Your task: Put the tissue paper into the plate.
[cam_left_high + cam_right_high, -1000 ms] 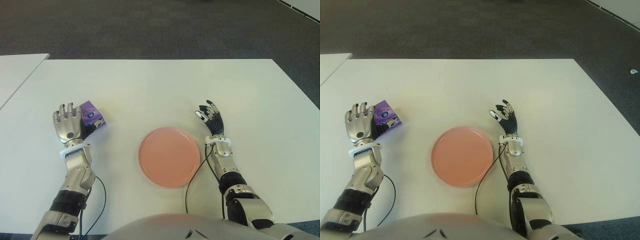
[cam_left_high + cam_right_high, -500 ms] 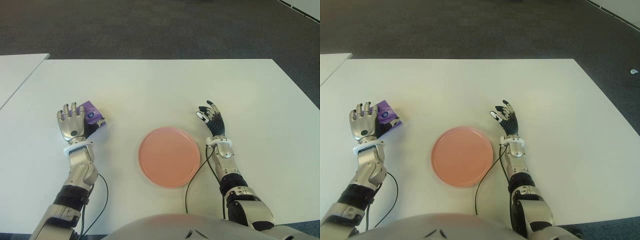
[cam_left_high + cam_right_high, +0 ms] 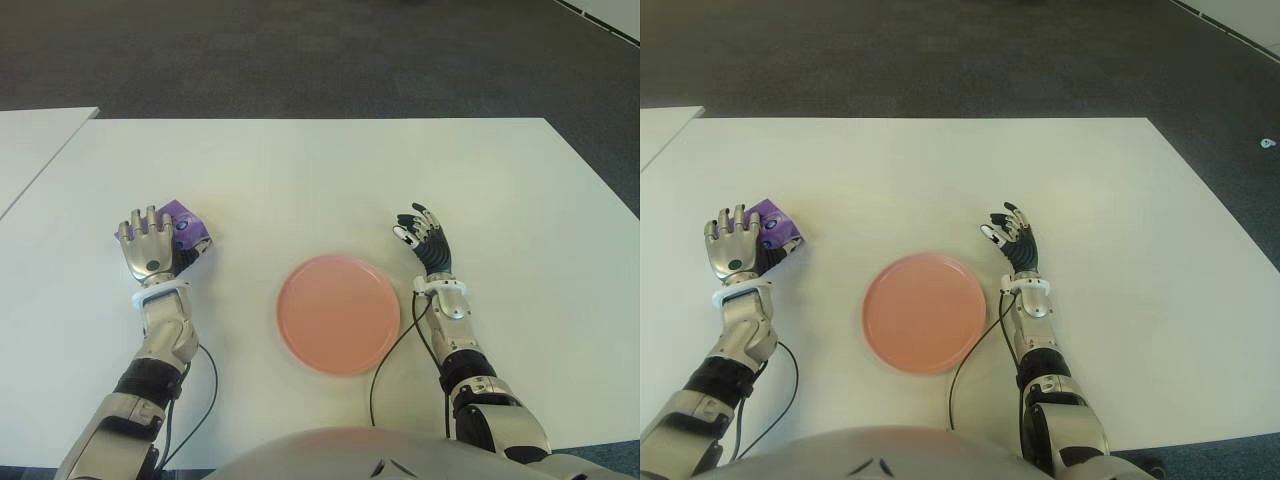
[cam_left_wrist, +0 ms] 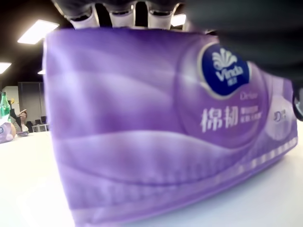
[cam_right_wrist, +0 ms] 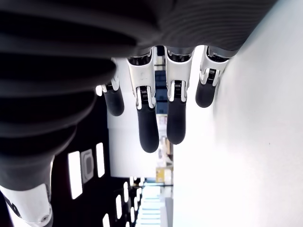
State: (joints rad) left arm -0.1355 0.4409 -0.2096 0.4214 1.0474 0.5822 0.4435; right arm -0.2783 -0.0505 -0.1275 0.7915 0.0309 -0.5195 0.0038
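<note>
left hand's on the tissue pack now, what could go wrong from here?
1. The left hand covers only the near part of the tissue pack; fingers curl over its top edge, so the soft pack may slip or get pushed away.
2. The plate sits well to its right: a loose grip could drop it short.

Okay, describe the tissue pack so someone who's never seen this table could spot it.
On the white table, look to the robot's left of the round pink plate. The tissue pack lies under the left hand, which curls over it. It's the only purple thing, a soft packet.
</note>
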